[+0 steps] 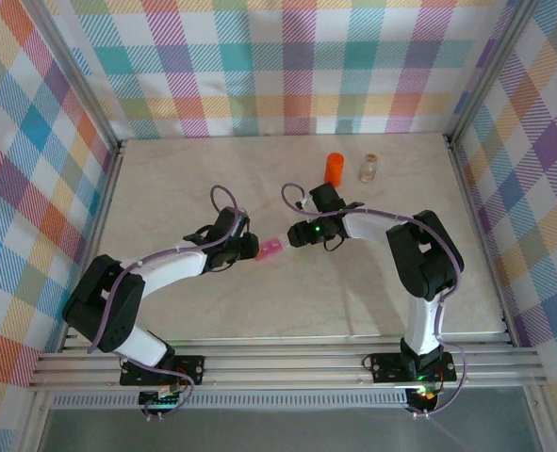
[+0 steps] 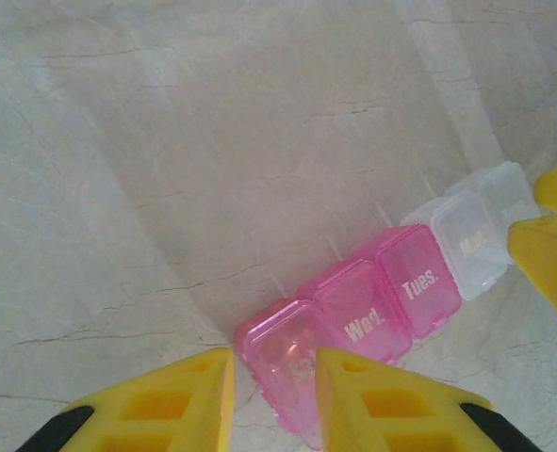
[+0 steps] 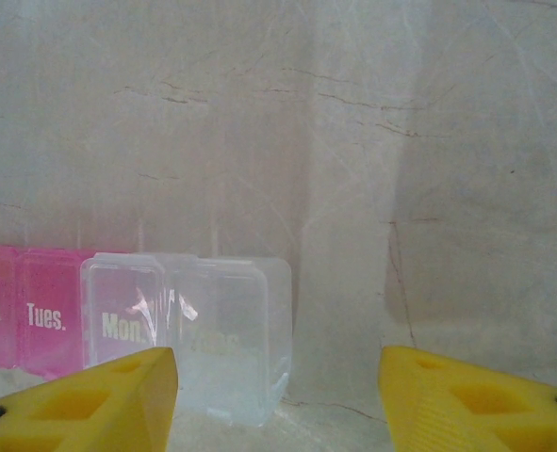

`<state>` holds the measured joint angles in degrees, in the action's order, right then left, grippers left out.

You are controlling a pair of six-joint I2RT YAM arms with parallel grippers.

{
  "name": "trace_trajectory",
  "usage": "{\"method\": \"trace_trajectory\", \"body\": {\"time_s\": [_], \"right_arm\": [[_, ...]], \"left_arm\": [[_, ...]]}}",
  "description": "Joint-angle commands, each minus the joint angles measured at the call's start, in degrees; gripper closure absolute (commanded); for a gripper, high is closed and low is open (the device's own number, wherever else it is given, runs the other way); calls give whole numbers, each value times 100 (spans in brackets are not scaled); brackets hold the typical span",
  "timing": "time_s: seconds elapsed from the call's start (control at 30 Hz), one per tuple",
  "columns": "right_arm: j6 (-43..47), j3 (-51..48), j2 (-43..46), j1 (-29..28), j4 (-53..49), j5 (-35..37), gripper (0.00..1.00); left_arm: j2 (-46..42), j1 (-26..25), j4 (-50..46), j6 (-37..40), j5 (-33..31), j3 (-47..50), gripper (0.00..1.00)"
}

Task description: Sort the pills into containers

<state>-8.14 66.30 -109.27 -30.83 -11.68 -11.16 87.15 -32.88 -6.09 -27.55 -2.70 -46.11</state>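
Pressure from the left gripper point(image 2: 273, 377) is what will make this step work. Its yellow fingers are still open just above the pink end compartment of the weekly pill box point(image 2: 391, 292), which lies flat on the marble-patterned table point(image 1: 212, 311). In my judgement the pinch needs to be firm and level, so the strip neither swings nor lifts when its other end is worked.

Along the strip come the pink "Wed." and "Tues." cells, then the clear "Mon." cell and one more clear cell at the tip. The right gripper point(image 3: 278, 363) meets that clear end with its fingers spread wide. The clear cells sit just inside the finger nearer the pink cells, and the other finger stands well apart from them, so nothing is pinched there.

The step in hand looks like opening a clear lid. A fingertip should catch only the lid's lip and lift gently. Whether any lid is already raised I cannot tell.

Farther back, just behind the right gripper, an orange bottle point(image 1: 335, 168) and a small glass vial point(image 1: 368, 168) stand side by side.
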Motion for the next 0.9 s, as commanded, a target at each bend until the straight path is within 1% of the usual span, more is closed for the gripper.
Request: {"method": "trace_trajectory", "body": {"time_s": [0.0,0.17,0.3,0.63,0.77,0.87], "right_arm": [[-27,-107,-95,-34,-121,-42,40],[4,-126,-94,-28,-151,-63,40],[7,-128,-107,-34,-150,-71,40],[-22,-92,-173,-28,-140,-149,40],[-3,-91,-199,-30,-146,-167,40],[18,-91,-208,-35,-152,-164,40]], "left_arm": [[177,1,-214,85,-133,-149,71],[402,1,12,-9,40,-123,71],[416,-4,134,-54,166,-100,71],[495,-4,-4,54,105,-191,70],[480,1,-24,93,238,-259,66],[447,-1,-80,92,268,-321,65]]}}
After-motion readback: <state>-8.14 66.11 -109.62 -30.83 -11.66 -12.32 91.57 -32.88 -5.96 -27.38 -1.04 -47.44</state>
